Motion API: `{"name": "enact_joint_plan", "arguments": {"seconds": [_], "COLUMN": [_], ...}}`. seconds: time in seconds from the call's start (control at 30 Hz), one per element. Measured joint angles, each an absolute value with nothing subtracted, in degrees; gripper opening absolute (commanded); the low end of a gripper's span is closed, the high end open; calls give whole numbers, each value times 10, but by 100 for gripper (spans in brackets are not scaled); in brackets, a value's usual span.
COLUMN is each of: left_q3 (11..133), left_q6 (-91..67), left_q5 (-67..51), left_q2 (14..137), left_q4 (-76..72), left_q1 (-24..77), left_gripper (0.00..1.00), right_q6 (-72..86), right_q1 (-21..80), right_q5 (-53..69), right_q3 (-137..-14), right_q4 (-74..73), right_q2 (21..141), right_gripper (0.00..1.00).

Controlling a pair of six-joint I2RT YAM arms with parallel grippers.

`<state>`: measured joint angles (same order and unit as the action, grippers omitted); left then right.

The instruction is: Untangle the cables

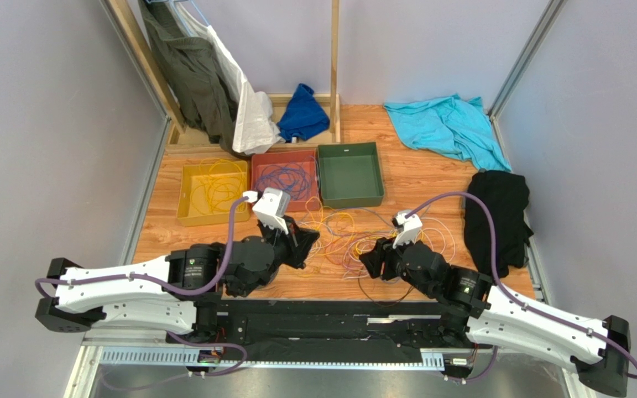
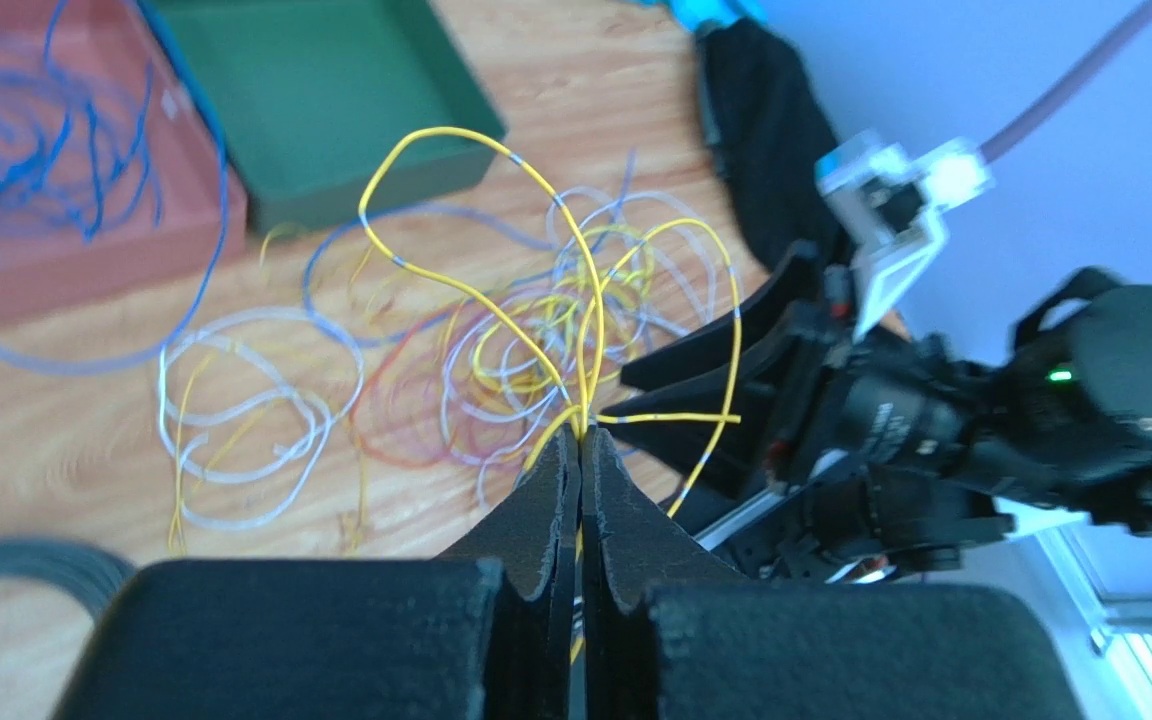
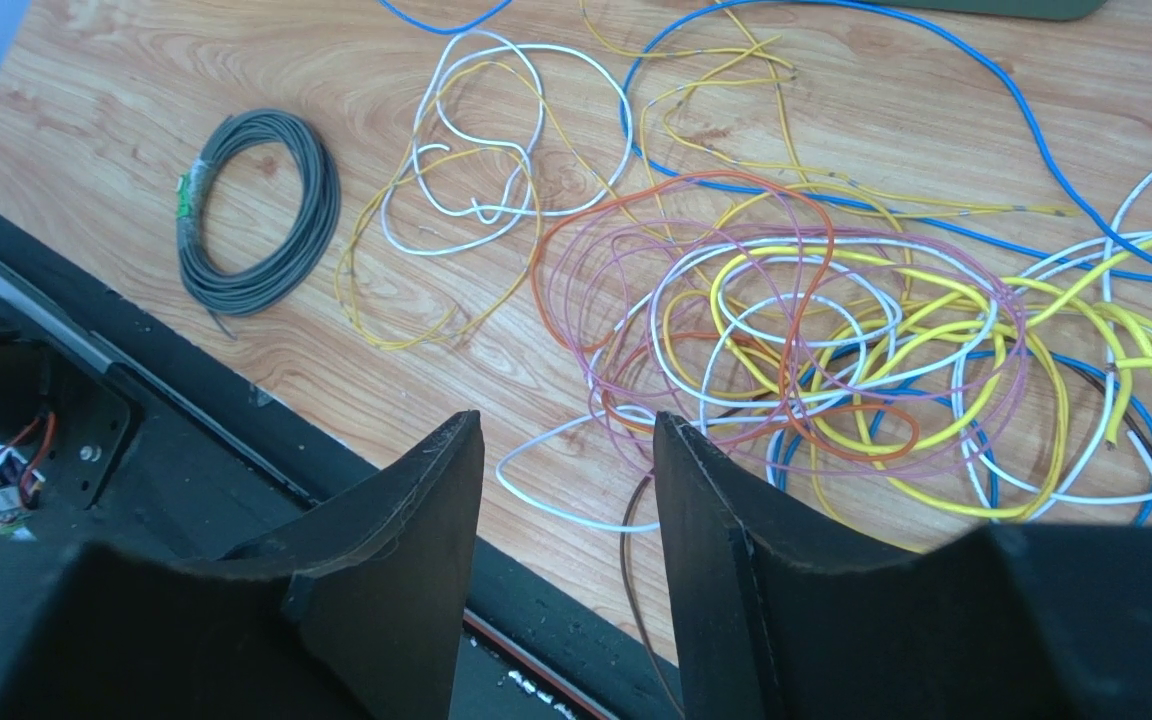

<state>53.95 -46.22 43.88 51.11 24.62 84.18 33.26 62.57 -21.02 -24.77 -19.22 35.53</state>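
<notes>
Firmly left hand pinches yellow cable; right hand spread.

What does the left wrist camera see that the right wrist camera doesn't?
Left wrist only: the left gripper shut on a yellow cable, the red tray holding blue cables, and a black cloth. Right wrist only: the green tag on the dark grey coil. Both: the right gripper, open and empty, and the tangle of yellow, white and orange cables on the wooden table.
</notes>
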Motion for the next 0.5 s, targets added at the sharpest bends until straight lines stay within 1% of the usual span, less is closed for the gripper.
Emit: {"name": "enact_joint_plan", "arguments": {"seconds": [0.07,0.17,0.37,0.5], "left_q3": [590,627,619,585], "left_q6": [-417,-372,-344,-350], "left_q5": [430,419,437,455], "left_q2": [528,554,549,492], "left_q4": [244,238,251,270], "left_q1": [843,844,844,810], "left_gripper": [0,0,0,0], "right_q6": [333,334,334,334], "right_q1": [626,626,626,626], "right_q5": [-210,-209,-211,-211], "right_q3": [-248,-248,-248,-247], "right_q4": [-201,-213,-237,-248], "right_q2": [335,294,192,175], "right_gripper": [49,49,49,50]}}
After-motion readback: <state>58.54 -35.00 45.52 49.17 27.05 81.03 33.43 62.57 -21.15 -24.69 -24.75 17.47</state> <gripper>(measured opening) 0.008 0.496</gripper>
